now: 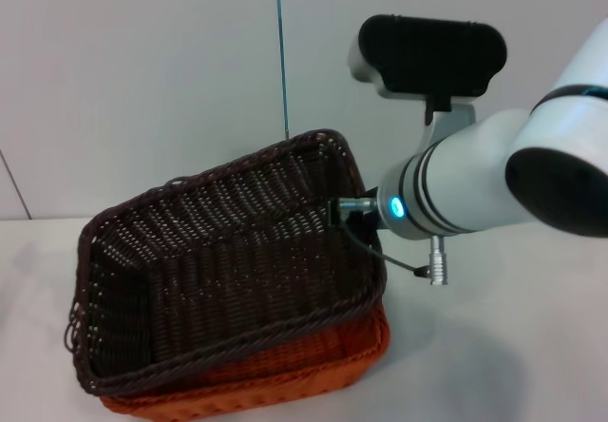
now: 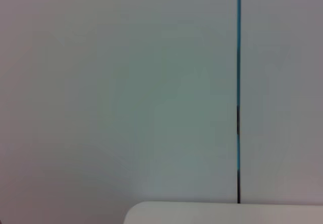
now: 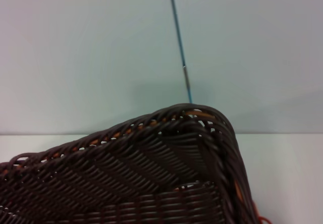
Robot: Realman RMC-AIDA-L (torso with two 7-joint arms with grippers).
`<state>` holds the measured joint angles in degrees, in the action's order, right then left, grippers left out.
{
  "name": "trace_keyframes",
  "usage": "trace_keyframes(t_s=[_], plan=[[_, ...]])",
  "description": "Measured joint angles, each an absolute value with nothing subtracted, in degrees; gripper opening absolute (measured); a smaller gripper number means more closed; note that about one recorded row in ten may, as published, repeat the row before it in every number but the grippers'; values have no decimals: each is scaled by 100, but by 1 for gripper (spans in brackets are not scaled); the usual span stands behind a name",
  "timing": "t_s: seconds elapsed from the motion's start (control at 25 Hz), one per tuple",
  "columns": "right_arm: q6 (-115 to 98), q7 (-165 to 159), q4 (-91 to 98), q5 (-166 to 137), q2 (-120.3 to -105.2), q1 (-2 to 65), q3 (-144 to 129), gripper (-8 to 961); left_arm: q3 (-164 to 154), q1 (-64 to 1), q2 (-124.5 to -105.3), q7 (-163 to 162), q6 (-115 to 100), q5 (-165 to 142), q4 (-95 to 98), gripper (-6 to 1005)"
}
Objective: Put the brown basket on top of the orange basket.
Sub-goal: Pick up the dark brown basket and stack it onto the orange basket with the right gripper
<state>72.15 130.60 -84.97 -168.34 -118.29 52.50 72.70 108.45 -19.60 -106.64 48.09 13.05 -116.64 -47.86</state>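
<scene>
The brown basket point(image 1: 228, 251) lies tilted on top of the orange basket point(image 1: 285, 370), its far right corner raised and its near left side low. Only the orange basket's front and right wall show beneath it. My right gripper point(image 1: 347, 211) is at the brown basket's right rim, near the raised corner; its end is hidden by the rim. The right wrist view looks into the brown basket point(image 3: 151, 173) toward that corner. My left gripper is out of view; its wrist camera faces the wall.
The baskets stand on a white table point(image 1: 494, 346) in front of a pale wall with a thin blue vertical seam point(image 1: 282, 51). A cable and connector point(image 1: 435, 268) hang from my right wrist beside the basket.
</scene>
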Motion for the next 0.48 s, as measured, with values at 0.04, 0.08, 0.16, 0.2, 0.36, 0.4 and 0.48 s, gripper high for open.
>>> trace_keyframes(t_s=[0.04,0.08,0.16,0.2,0.36,0.4,0.48], plan=[[7154,13065,-8451,-16833,-11847,5249,7242,135,10845,-1960,-10659,4809,1305,-11664,-4783,917],[7121,13065,-8427,-16831,-11854,5249,7219,134,10845,-1960,-10654,4808,1305,-11663,-4781,917],[7103,13060,-8399,-16831,-11858,5235,7185,134,10845,-1960,-10650,4808,1308,-11663,-4781,917],[7093,13055,-8390,-16831,-11857,5208,7172,134,10845,-1958,-10647,4807,1312,-11663,-4781,917],[6911,13052,-8370,-16831,-11860,5005,7113,134,10845,-1957,-10651,4808,1319,-11663,-4780,917],[6879,13052,-8365,-16831,-11862,4965,7097,134,10845,-1966,-10651,4809,1319,-11663,-4778,917],[6846,13052,-8341,-16830,-11862,4915,7079,134,10845,-1997,-10652,4815,1318,-11677,-4755,917]])
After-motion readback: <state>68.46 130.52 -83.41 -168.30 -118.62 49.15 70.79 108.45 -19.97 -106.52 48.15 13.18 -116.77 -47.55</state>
